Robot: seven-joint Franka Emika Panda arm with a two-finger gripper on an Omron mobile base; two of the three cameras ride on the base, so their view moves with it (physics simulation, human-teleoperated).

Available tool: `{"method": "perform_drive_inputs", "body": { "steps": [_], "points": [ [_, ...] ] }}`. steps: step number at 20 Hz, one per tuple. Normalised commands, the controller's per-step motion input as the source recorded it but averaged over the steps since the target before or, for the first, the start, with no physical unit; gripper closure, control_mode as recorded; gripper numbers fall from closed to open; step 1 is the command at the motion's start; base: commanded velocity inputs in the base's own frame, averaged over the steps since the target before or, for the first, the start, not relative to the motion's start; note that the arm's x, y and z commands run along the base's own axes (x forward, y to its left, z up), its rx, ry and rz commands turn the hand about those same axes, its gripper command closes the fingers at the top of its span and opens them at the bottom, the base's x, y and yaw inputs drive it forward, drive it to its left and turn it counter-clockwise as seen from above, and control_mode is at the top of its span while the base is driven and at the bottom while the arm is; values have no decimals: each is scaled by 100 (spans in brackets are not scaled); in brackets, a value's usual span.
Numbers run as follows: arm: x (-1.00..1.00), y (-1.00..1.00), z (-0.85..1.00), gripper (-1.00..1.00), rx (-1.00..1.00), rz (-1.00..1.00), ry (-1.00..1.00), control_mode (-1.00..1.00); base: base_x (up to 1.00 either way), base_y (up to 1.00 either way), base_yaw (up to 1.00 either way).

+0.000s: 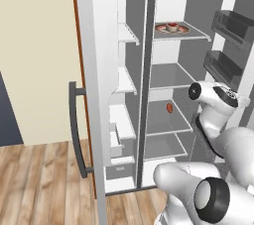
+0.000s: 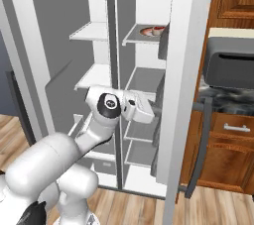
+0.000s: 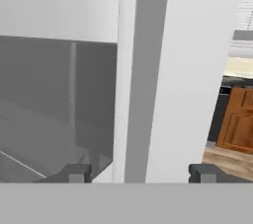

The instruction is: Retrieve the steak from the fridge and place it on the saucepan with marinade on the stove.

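Note:
The fridge [image 1: 99, 45] stands with both doors open, white shelves inside. The steak [image 1: 169, 107], a small red oval, lies on a middle shelf of the right compartment. My gripper [image 2: 158, 110] is at the inner edge of the right door [image 2: 183, 70], level with that shelf. In the hand view my gripper [image 3: 139, 173] has its fingertips [image 3: 74, 173] apart, one on each side of the door's edge [image 3: 148, 94], with a gap showing on the left side. It holds nothing. The saucepan, marinade and stove are out of view.
A wider reddish item with a lump [image 1: 171, 28] rests on the upper shelf. Grey door bins [image 1: 233, 26] hang on the right door. A grey toaster oven [image 2: 230, 68] sits on a counter over wooden cabinets [image 2: 228, 135] to the right. The floor is wood.

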Motion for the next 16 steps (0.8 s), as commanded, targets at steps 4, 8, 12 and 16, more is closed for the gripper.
{"method": "perform_drive_inputs", "body": {
  "steps": [4,8,12,16],
  "points": [
    [19,-65,0,-100,0,-3,0,-100,0,0,0],
    [16,-70,0,-100,0,-2,0,-100,0,0,0],
    [3,-57,-3,-100,0,-1,-2,-100,0,0,0],
    [-48,-1,0,-100,0,0,-13,-100,0,0,0]
  ]
}}
